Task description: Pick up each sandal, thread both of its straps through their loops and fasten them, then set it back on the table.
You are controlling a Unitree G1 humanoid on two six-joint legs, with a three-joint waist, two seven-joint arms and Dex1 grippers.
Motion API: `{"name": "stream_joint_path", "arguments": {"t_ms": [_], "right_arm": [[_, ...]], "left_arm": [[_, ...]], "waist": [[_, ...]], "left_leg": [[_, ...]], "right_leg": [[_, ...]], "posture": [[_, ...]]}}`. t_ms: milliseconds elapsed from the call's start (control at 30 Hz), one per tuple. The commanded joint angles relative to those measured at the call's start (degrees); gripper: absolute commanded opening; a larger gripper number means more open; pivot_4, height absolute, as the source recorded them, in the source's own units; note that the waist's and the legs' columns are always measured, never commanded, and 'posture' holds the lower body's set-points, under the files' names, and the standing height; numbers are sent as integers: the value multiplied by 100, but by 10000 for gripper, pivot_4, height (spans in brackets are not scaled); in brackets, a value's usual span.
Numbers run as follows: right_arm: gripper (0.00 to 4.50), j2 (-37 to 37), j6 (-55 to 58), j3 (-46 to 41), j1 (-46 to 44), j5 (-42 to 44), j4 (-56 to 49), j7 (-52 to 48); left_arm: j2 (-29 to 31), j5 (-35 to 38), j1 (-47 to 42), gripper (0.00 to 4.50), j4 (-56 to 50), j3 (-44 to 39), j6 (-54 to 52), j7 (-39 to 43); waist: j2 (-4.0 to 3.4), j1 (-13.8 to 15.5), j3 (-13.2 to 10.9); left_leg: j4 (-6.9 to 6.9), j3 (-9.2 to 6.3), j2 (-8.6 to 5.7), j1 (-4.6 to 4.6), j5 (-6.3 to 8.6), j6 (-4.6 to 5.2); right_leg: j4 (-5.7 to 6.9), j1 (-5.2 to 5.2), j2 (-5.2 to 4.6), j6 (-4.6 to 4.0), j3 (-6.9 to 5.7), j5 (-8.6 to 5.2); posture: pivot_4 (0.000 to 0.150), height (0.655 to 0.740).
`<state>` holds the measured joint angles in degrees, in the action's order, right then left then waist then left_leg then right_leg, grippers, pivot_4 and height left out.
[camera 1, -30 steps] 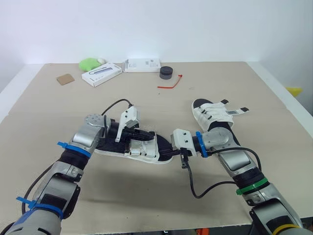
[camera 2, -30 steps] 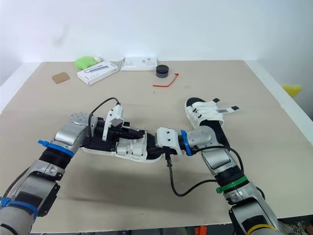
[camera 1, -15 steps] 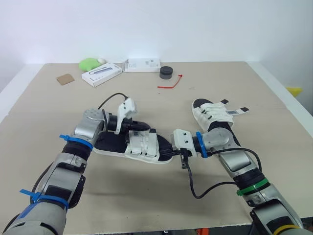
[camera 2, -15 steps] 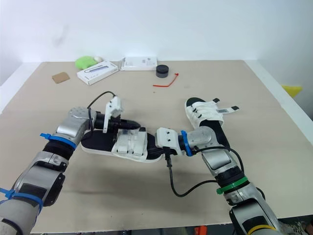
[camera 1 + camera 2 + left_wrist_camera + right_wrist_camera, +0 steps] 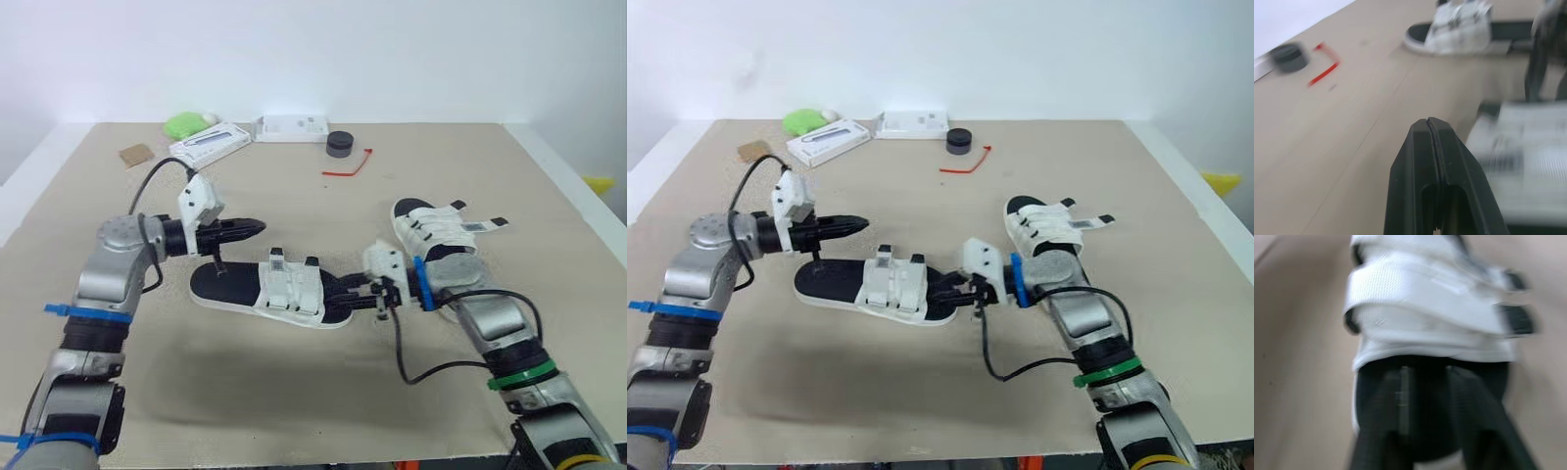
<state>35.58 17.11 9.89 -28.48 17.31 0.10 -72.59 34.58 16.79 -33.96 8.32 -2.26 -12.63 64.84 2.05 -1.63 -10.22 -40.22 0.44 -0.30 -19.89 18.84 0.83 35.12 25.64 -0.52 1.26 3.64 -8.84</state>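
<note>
A black-soled sandal [image 5: 284,294] with white straps lies across the middle of the table, its two strap ends standing up. My right gripper [image 5: 340,290] is opening at its toe end, and the right wrist view shows the white straps [image 5: 1425,298] just beyond the fingers. My left gripper [image 5: 257,226] is shut and empty, hovering above and behind the sandal's heel end, pointing right. A second sandal [image 5: 436,230] with its white straps laid across rests on the table behind my right forearm.
Along the far edge are a green object [image 5: 186,124], two white boxes [image 5: 208,142] [image 5: 289,127], a black puck [image 5: 340,143], a red tie [image 5: 348,166] and a brown square [image 5: 135,154]. My right arm's black cable [image 5: 431,367] loops over the near table.
My left gripper has let go of the sandal's straps and pulled back up and to the left, closing empty. The right gripper is opening at the toe. The camera has shifted slightly.
</note>
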Motion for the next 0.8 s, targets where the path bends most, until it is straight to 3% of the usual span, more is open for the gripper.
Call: {"name": "stream_joint_path", "arguments": {"t_ms": [33, 67, 133, 167, 233, 333, 367, 400, 500, 800], "right_arm": [[28708, 373, 383, -815, 275, 948, -478, -383], [35304, 434, 488, -959, 334, 1146, -510, -432], [38194, 422, 631, -1221, 350, 1486, -532, -420], [44011, 392, 636, -1334, 328, 1627, -535, -433], [45000, 416, 649, -1445, 302, 1762, -531, -463], [45000, 491, 567, -1448, 296, 1735, -509, -489], [45000, 517, 547, -1438, 297, 1710, -497, -506], [45000, 544, 537, -1433, 299, 1687, -479, -521], [45000, 593, 465, -1435, 289, 1631, -399, -545], [45000, 661, 114, -1475, 318, 1487, -174, -479]], "left_arm": [[256, -73, 256, 0, -174, -249, 480, -98], [318, -149, 329, 3871, -135, -199, 659, -61], [409, -300, 439, 5178, -46, -12, 1032, 113], [446, -369, 485, 10687, -3, 103, 1216, 254], [510, -540, 522, 15412, 97, 333, 1668, 503], [555, -680, 417, 26407, 273, 610, 2220, 825], [568, -706, 364, 32068, 317, 694, 2321, 934], [570, -691, 315, 33522, 323, 756, 2300, 1034], [543, -725, 181, 44899, 460, 881, 2435, 1170], [-137, -1027, -439, 44899, 1134, 1302, 2950, 953]], "waist": [[0, 38, 0], [0, 42, 0], [0, 46, 0], [0, 46, 0], [0, 45, 0], [0, 45, 0], [0, 45, 0], [0, 45, 0], [0, 44, 0], [0, 46, 0]], "left_leg": [[0, -3, -2, -2, 2, 1], [0, -8, -3, -9, 4, -1], [0, -12, -8, -24, 4, -2], [-1, -15, -13, -36, 3, -4], [-1, -16, -13, -39, 3, -4], [-1, -18, -15, -39, 3, -4], [-1, -18, -15, -39, 3, -4], [-1, -18, -15, -39, 3, -4], [-7, -16, -17, -42, 3, -2], [-16, -17, -23, -47, 3, -1]], "right_leg": [[-1, 0, -4, 0, -8, -1], [-5, 3, -15, -1, -26, -1], [-6, 14, -26, -2, -37, -2], [-3, 24, -33, -2, -42, -1], [-3, 26, -32, -3, -43, -1], [-2, 26, -31, -4, -45, -2], [-2, 25, -30, -4, -45, -1], [-2, 25, -30, -4, -45, -1], [0, 25, -31, -3, -45, -1], [4, 24, -32, 3, -44, 2]], "posture": [[1500, 7400], [1500, 7400], [1500, 7400], [1500, 7400], [1500, 7400], [1500, 7400], [1500, 7400], [1500, 7400], [1500, 7400], [1500, 7400]]}}
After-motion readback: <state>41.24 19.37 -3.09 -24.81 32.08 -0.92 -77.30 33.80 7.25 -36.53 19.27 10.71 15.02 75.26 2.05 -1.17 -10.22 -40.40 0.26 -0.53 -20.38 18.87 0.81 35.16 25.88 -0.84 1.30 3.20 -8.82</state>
